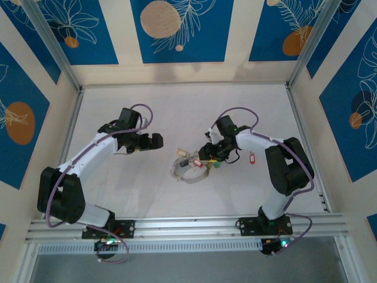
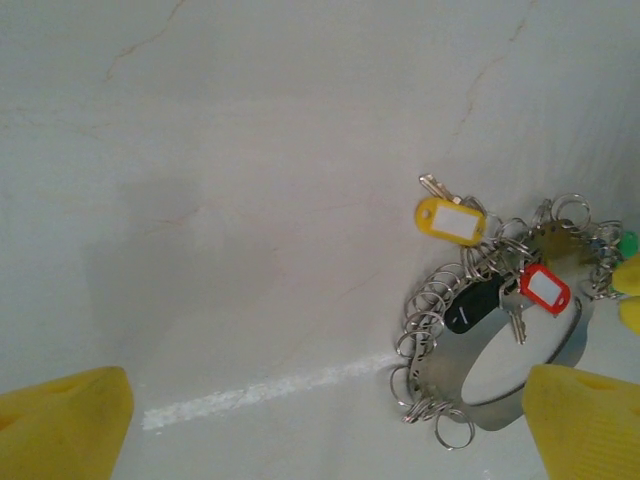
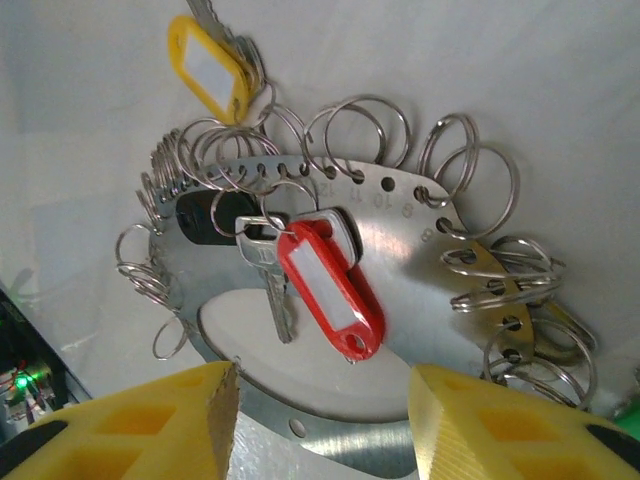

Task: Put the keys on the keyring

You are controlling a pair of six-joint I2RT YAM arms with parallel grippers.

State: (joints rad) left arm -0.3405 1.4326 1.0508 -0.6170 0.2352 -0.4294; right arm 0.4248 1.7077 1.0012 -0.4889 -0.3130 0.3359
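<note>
table: pale, carries everything
left gripper: fingers spread wide, nothing between them; keyring ahead of it, apart from it
right gripper: fingers apart, nothing clamped; tips just at the keyring's near rim
keyring: metal band loop with numbered holes and many small split rings, just ahead of right gripper
red-tagged key: hangs on one split ring, straight ahead of right gripper
yellow-tagged key: at the band's far edge, beyond the red-tagged key
loose red-tagged key: on table behind right gripper, beside its arm
</note>
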